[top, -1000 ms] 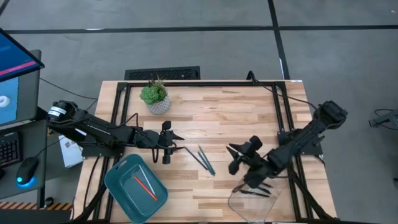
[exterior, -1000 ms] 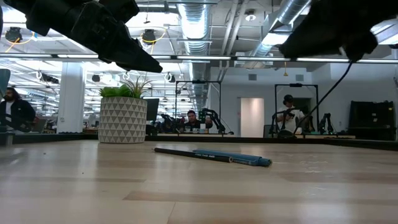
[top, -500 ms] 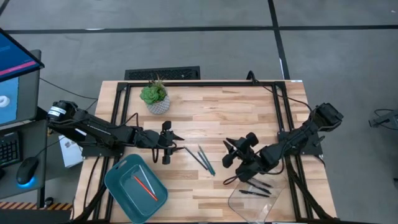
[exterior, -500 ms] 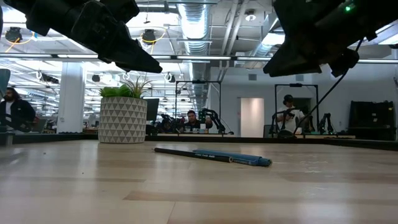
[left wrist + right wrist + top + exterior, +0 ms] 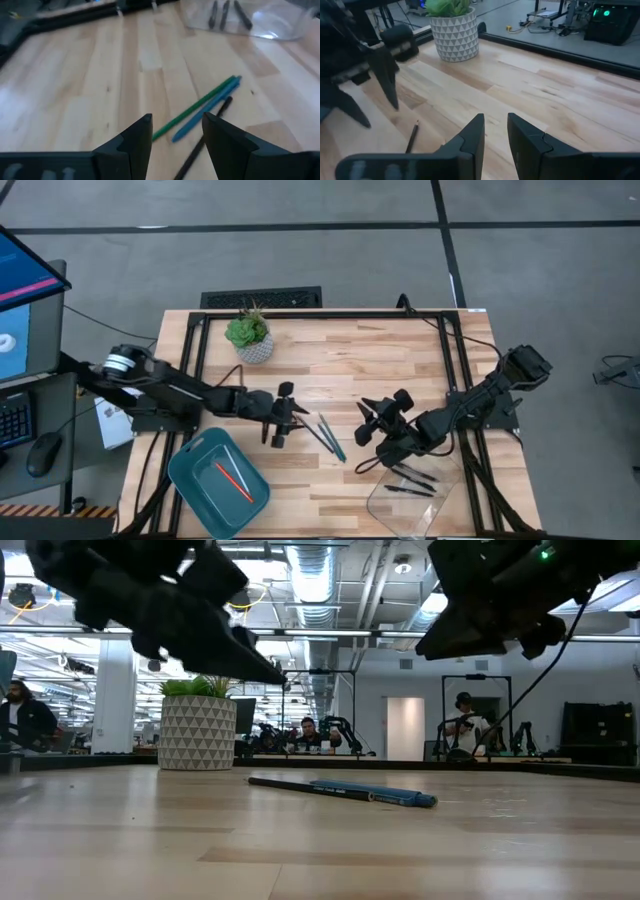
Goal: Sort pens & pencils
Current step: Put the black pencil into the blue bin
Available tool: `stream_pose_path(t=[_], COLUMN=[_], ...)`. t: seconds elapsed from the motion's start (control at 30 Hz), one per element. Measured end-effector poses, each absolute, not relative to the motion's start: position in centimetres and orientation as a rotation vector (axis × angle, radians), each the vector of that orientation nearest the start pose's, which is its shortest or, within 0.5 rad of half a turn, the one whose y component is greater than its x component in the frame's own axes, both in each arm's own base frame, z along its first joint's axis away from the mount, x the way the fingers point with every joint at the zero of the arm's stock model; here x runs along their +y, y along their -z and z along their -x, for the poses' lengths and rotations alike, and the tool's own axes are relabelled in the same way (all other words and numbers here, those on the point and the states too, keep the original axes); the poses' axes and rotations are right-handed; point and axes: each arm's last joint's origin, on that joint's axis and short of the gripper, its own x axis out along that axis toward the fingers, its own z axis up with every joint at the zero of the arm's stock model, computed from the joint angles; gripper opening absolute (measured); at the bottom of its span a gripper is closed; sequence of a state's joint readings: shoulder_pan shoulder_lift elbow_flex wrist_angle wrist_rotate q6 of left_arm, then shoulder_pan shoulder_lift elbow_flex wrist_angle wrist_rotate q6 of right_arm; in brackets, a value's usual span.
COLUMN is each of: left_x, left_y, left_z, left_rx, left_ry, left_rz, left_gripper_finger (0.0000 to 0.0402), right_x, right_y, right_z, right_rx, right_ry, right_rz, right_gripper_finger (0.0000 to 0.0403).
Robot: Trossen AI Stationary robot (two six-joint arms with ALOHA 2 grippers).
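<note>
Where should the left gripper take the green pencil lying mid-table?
Grip the green pencil from above, near its free end closest to the left gripper. There it diverges from the teal pen; further along they lie touching, so fingers would catch both.

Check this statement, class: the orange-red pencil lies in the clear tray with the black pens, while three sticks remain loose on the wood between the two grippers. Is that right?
Not quite. The high view shows the orange-red pencil in the teal bin near the left gripper; the clear tray holds only the black pens. The three sticks do lie loose on the wood, between it and the right gripper.
</note>
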State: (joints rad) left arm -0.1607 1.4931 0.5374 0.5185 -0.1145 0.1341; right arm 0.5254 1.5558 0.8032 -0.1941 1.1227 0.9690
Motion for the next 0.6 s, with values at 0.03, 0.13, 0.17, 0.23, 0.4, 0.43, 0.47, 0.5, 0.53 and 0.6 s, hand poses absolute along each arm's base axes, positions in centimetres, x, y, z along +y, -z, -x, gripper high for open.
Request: stream_pose_path(t=[0.03, 0.13, 0.17, 0.23, 0.4, 0.43, 0.47, 0.5, 0.53, 0.6], left_x=[-4.0, -3.7, -3.6, -3.3, -2.3, -2.0, -1.8, -1.5, -1.3, -0.9], left_y=[-15.7, -14.7, -14.6, -14.3, -14.0, -14.1, -14.0, -13.9, -13.8, -13.8], left_z=[-27.9, -28.6, -28.7, -28.8, -28.6, -28.7, -28.7, -28.7, -28.7, -28.7], left_rx=[0.44, 0.476, 0.483, 0.495, 0.514, 0.512, 0.512, 0.514, 0.522, 0.519], left_ry=[0.097, 0.213, 0.26, 0.346, 0.403, 0.398, 0.391, 0.387, 0.381, 0.379], left_rz=[-0.185, -0.164, -0.158, -0.142, -0.12, -0.127, -0.137, -0.142, -0.144, -0.14], left_gripper_finger=[0.0165, 0.0165, 0.0165, 0.0165, 0.0165, 0.0165, 0.0165, 0.0165, 0.0165, 0.0165], right_x=[11.9, 11.8, 11.8, 11.8, 11.9, 11.9, 11.9, 11.9, 11.9, 12.0], right_y=[-17.9, -17.9, -17.8, -17.8, -17.8, -17.8, -17.8, -17.8, -17.9, -17.9], right_z=[-25.8, -25.8, -25.8, -25.8, -25.8, -25.8, -25.8, -25.9, -25.9, -25.9], right_rx=[0.313, 0.314, 0.317, 0.321, 0.331, 0.329, 0.328, 0.326, 0.324, 0.321], right_ry=[0.776, 0.779, 0.779, 0.776, 0.764, 0.763, 0.763, 0.762, 0.762, 0.761], right_rz=[-0.207, -0.207, -0.204, -0.203, -0.214, -0.217, -0.218, -0.221, -0.223, -0.227], right_gripper_finger=[0.0107, 0.0107, 0.0107, 0.0107, 0.0107, 0.0107, 0.0107, 0.0107, 0.0107, 0.0107])
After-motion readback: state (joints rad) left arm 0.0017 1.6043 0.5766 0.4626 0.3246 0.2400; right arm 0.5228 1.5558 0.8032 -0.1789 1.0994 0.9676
